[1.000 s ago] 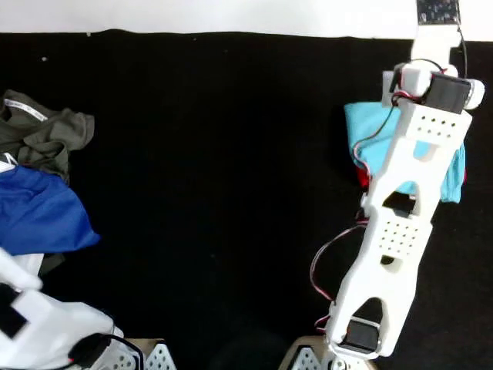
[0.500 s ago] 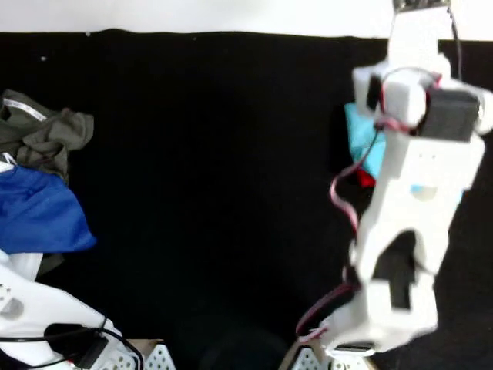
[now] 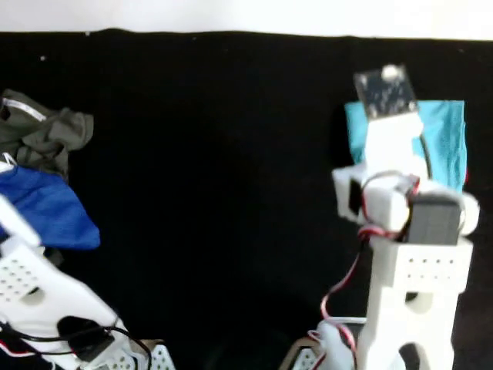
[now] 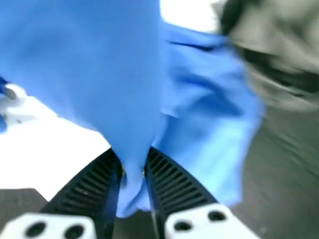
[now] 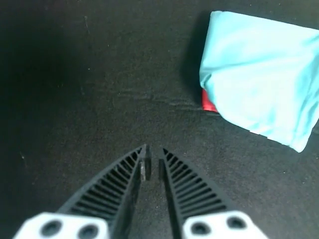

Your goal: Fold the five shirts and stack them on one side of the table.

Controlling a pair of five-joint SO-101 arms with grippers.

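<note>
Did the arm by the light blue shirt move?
Yes. The right arm drew back toward the table's near side, uncovering most of the light blue shirt.

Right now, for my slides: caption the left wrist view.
Left gripper clamps the blue shirt, grey shirt beyond.

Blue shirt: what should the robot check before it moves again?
1. Left gripper shut on the blue shirt: ok.
2. Blue shirt folded: not ok, it hangs bunched.
3. Right gripper holding nothing, over the bare table: ok.
4. Stack tidy, with the light blue shirt folded on top of the red shirt: ok.
5. Grey shirt folded: not ok, crumpled.
6. Blue shirt free of the grey shirt: cannot tell.
</note>
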